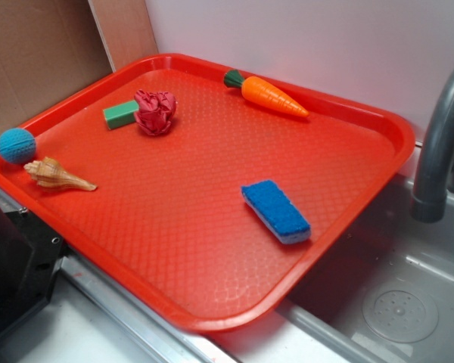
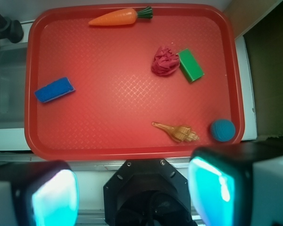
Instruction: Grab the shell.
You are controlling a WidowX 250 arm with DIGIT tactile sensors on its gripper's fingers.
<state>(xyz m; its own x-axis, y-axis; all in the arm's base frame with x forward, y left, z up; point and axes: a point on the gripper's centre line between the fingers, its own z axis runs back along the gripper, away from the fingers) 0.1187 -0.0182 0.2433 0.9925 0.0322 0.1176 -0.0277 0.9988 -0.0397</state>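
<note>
The tan spiral shell (image 1: 57,175) lies on the red tray (image 1: 212,295) near its left edge, its thin point aimed right. In the wrist view the shell (image 2: 178,132) lies near the tray's near edge, right of centre. My gripper (image 2: 134,193) is open and empty, high above the scene and back from the tray's near rim (image 2: 108,153). Its two cyan pads (image 2: 54,197) stand wide apart at the bottom of the wrist view. The gripper does not show in the exterior view.
On the tray: a blue ball (image 1: 17,145) beside the shell, a green block (image 1: 121,114), a crumpled red cloth (image 1: 155,112), an orange carrot (image 1: 272,95), a blue sponge (image 1: 276,211). A grey faucet (image 1: 439,144) and steel sink (image 1: 393,302) lie at the right.
</note>
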